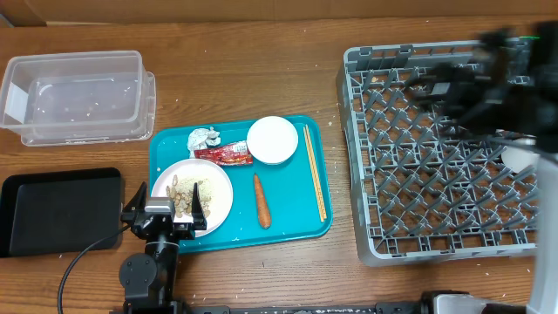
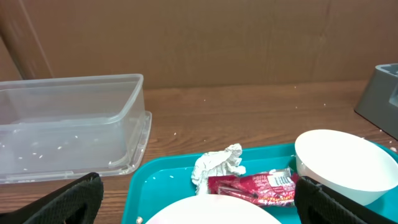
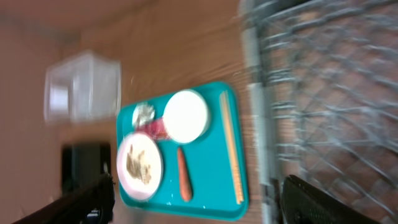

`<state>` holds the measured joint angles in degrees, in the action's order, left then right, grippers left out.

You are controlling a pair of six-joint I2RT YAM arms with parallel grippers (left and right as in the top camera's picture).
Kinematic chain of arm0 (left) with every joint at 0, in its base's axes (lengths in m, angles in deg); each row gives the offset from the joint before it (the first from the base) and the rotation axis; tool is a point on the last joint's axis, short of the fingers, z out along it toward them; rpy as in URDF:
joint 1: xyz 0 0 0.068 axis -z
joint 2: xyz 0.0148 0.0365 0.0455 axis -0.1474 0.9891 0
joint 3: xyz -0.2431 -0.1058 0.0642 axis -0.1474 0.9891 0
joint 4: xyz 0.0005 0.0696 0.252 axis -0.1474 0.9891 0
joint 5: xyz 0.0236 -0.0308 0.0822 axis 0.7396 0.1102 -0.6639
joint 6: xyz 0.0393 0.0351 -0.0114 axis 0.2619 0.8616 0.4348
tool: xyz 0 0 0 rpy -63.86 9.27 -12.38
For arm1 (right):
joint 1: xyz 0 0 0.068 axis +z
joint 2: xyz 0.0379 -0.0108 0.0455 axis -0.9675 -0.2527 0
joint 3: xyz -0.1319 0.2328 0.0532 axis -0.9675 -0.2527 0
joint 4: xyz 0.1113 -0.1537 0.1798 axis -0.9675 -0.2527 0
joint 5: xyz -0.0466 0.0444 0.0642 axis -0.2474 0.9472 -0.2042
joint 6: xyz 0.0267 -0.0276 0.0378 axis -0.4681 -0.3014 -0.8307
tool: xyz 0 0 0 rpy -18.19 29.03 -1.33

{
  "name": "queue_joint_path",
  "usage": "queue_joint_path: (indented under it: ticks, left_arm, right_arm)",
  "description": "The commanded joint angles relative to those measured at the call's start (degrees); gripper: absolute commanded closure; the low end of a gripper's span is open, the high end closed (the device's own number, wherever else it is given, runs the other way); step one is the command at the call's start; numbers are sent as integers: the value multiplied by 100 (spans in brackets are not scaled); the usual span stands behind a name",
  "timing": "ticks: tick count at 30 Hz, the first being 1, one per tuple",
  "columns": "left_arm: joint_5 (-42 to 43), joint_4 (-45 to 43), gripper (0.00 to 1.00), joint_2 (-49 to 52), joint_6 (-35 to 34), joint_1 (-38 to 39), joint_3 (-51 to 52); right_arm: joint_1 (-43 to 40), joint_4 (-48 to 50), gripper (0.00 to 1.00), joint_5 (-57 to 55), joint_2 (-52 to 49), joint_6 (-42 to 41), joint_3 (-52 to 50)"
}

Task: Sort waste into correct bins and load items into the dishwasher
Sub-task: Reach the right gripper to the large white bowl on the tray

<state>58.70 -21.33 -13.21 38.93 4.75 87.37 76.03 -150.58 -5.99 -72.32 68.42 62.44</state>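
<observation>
Presently, I find the waste on the teal tray. Pale rice scraps sit on the round plate at the tray's front-left corner. Behind the plate lies the crumpled white tissue, with the red wrapper just beside it. The carrot lies lengthwise to the right of the plate, apart from it. The white bowl stands upright at the tray's rear, next to the wrapper. The 2 chopsticks lie side by side along the tray's right edge.

The 2 bins are left of the teal tray. The clear tub is at the rear with a few pale grains on its floor, and the black tray is in front of it. The grey dish rack stands to the right of the teal tray, close to it.

The left gripper hovers at the plate's near edge, its jaws spread wide with nothing between them. The right gripper is above the rack's rear portion and blurred in the overhead view. Its wrist view shows both fingers far apart and holding nothing. A white object at the rack's right side is partly hidden by the arm, and I cannot identify it.
</observation>
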Motion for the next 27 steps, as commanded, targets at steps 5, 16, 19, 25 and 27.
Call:
queue_joint_path:
  ticks: [5,16,19,25,27]
  left_arm:
    - [-20,9,0,-61,107,39,24]
    - [-20,9,0,-61,107,39,24]
    - [-20,9,0,-61,107,39,24]
    - [-20,9,0,-61,107,39,24]
    - [-20,9,0,-61,107,39,24]
  right_arm:
    - [2824,1270,5,-1650,-994,-533,-833]
    - [4393,2127,4,-3141,-3534,-887,-833]
    - [4474,2312,4,-3086,-3912,-883,-833]
    - [4507,2428,5,-3296,-4153,-879,-833]
    - [4509,2385,5,-3357,-4148,-879,-796]
